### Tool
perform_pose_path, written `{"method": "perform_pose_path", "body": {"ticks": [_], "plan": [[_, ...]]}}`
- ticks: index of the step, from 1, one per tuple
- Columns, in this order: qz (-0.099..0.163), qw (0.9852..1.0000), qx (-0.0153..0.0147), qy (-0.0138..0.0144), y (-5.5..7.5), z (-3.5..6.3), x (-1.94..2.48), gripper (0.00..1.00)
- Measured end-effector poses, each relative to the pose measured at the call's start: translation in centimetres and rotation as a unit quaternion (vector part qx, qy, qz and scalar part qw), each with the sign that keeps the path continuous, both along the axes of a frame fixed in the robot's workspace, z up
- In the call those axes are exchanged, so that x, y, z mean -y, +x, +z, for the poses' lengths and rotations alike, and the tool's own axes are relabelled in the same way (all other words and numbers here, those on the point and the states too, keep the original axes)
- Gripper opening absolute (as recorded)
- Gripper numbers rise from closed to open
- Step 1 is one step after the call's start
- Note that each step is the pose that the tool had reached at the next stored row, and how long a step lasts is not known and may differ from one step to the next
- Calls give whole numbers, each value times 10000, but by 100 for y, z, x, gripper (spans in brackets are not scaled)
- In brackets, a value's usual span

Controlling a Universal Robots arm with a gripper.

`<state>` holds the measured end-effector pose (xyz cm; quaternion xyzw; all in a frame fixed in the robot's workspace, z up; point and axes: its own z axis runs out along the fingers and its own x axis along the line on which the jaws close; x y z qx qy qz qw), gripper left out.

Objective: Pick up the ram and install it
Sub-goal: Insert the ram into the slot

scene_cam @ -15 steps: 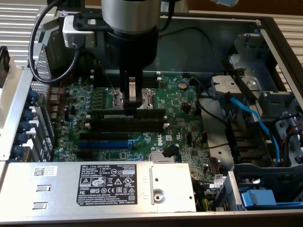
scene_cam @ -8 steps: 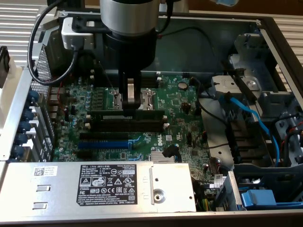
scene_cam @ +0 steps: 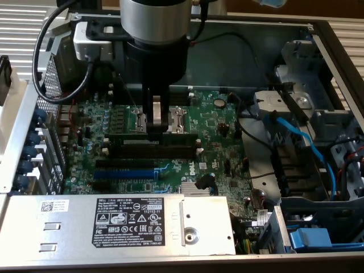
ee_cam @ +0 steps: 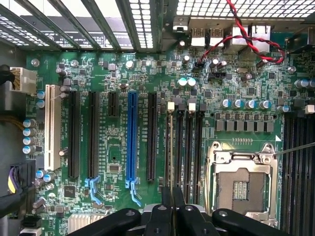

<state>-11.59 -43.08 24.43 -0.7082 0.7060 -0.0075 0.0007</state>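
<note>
Above the black memory slots point(ee_cam: 189, 142), the hand point(ee_cam: 172, 199) pinches the thin, flat green ram point(scene_cam: 131, 136) edge-on.

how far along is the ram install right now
Done: the pickup looks finished, with the gripper shut on the ram. In hand: the ram is held edge-on, lined up along one of the black memory slots on the motherboard, at or just above it. Left: full seating. I cannot tell whether it is pressed home or the white end clips have latched.
</note>
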Motion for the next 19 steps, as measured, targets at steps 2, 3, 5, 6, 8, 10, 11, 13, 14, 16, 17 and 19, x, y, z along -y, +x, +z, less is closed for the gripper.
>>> {"method": "perform_pose_path", "body": {"ticks": [2,3,5,6,8,10,11,13,14,16,17,19], "plan": [[-11,10000,0,1,4,0,3,12],[-18,10000,-1,1,4,-1,4,12],[-37,10000,0,2,3,-3,6,12],[-48,10000,0,2,4,-4,7,12],[-75,10000,0,2,4,-5,9,12],[-90,10000,-1,1,4,-5,9,12],[-90,10000,-1,1,4,-5,10,12],[-90,10000,-1,1,4,-5,10,12],[-90,10000,-1,-2,5,-6,10,12],[-90,10000,5,-10,5,-8,8,12],[-90,10000,9,-16,5,-8,8,12],[-91,10000,30,-23,4,-7,7,12]]}}
